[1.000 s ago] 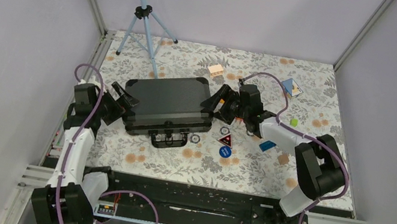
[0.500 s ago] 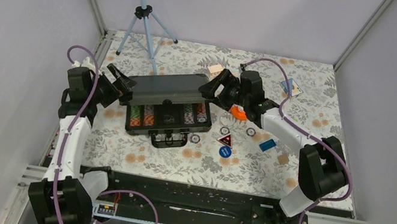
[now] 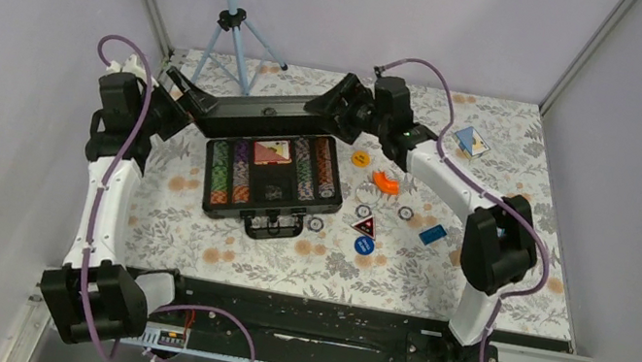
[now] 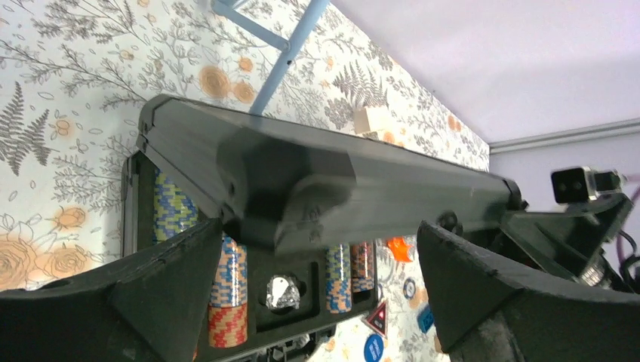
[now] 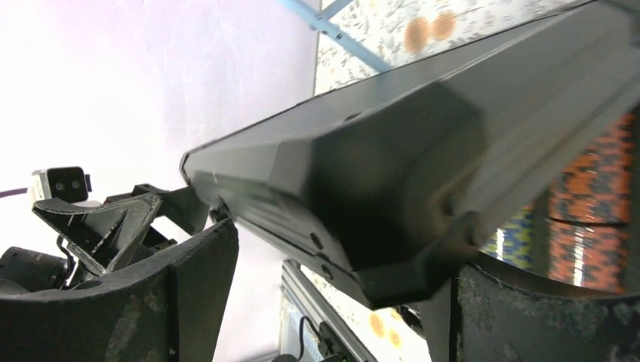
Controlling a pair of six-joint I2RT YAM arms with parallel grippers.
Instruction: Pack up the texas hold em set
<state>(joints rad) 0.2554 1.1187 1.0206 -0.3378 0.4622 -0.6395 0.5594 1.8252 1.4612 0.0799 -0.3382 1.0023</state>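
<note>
Floral tablecloth point(image 3: 189, 238) — briefcase point(image 3: 216, 209) lid point(image 3: 259, 115) is standing raised over chips point(image 3: 220, 174); left gripper point(image 3: 189, 95) and right gripper point(image 3: 329, 109), jaws spread, are bracketing its ends. Judged next — gathering loose discs point(image 3: 405, 214).

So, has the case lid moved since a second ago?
Yes. The lid has swung up and back toward the tripod, from flat shut to standing open, uncovering the chips.

the briefcase point(image 3: 254, 117) is black, and the poker chips point(image 3: 222, 171) in it are striped green, purple, orange and blue with white. the bench point(image 3: 218, 243) wears a white cloth patterned with grey ferns and orange blossoms. the curved block point(image 3: 385, 182) is orange, the round disc point(image 3: 363, 244) blue, the tripod point(image 3: 231, 20) pale blue.
</note>
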